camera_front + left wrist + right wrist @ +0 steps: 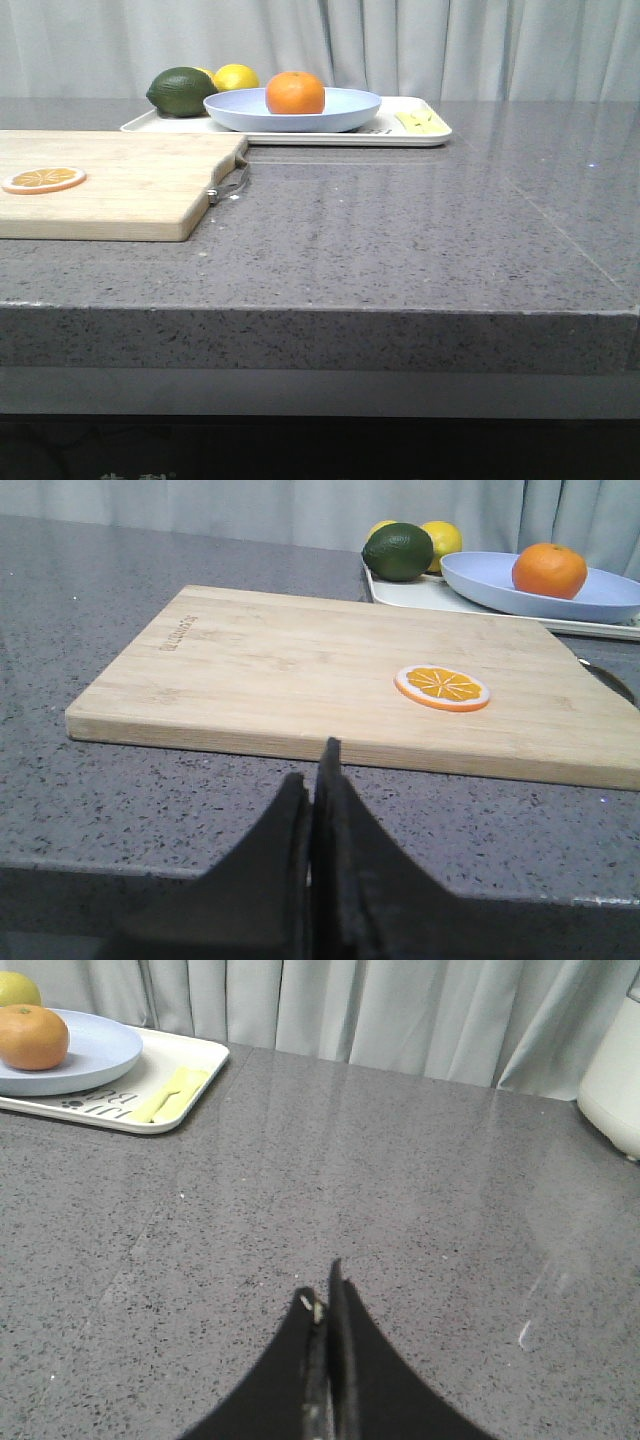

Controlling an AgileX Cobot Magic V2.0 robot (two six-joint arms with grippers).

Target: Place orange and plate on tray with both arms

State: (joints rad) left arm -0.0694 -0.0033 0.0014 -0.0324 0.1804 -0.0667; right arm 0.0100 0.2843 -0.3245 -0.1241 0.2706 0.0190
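The orange point(295, 92) sits in the pale-blue plate point(345, 108), and the plate rests on the cream-white tray point(425, 136) at the back of the table. All three also show in the left wrist view: orange point(549, 570), plate point(480, 580), tray point(420, 593). They show in the right wrist view too: orange point(33, 1036), plate point(105, 1045), tray point(195, 1060). My left gripper point(315, 770) is shut and empty near the table's front edge, short of the cutting board. My right gripper point(325, 1295) is shut and empty over bare counter. Neither gripper shows in the front view.
A wooden cutting board point(120, 185) with a dried orange slice point(44, 179) lies at the left. A dark green fruit point(182, 91) and a lemon point(236, 77) sit on the tray's left end, a pale yellow piece point(420, 121) on its right end. A white appliance point(615, 1085) stands far right.
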